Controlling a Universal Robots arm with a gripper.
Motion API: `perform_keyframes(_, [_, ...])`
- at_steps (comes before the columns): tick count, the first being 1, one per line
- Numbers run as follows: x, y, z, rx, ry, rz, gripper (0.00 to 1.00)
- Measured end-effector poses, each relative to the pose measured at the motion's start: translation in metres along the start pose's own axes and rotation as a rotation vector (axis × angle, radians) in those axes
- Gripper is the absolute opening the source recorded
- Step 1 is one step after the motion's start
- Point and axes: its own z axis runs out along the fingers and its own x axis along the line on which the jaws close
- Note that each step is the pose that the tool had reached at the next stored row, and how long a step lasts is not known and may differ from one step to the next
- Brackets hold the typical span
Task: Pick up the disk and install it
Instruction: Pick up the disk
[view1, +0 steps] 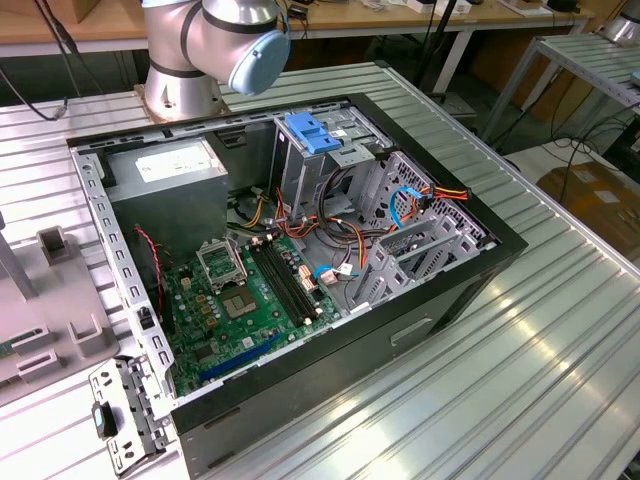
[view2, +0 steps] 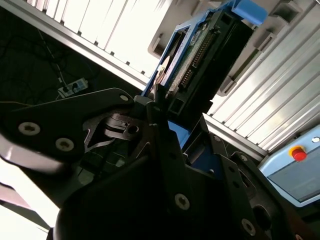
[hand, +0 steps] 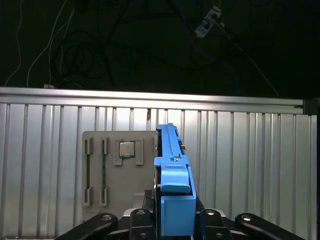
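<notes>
In the first wrist view the disk (hand: 172, 175) shows edge-on, its blue side rail toward the camera, and my gripper (hand: 172, 220) is shut on it with black fingers on both sides. The second wrist view gives the disk (view2: 200, 55) with blue rails and a dark connector row, held in the gripper (view2: 185, 130) above the ribbed metal table. In the exterior view the open computer case (view1: 450, 280) lies on its side, with a metal drive cage topped by a blue handle (view1: 313, 132) near the arm's base (view1: 180, 70).
A grey parts fixture (hand: 117, 170) with a processor chip and a memory stick lies on the table under the disk, and sits at the exterior view's left (view1: 40, 320). Inside the case are a green motherboard (view1: 240, 300), a power-supply box (view1: 165, 165) and loose cables (view1: 340, 240). A red stop button (view2: 298, 153) stands nearby.
</notes>
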Motion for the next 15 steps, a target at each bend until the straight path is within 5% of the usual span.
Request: perform_keyframes(15, [0.0106, -0.0022, -0.0006, 0.0, 0.0, 0.0, 0.37])
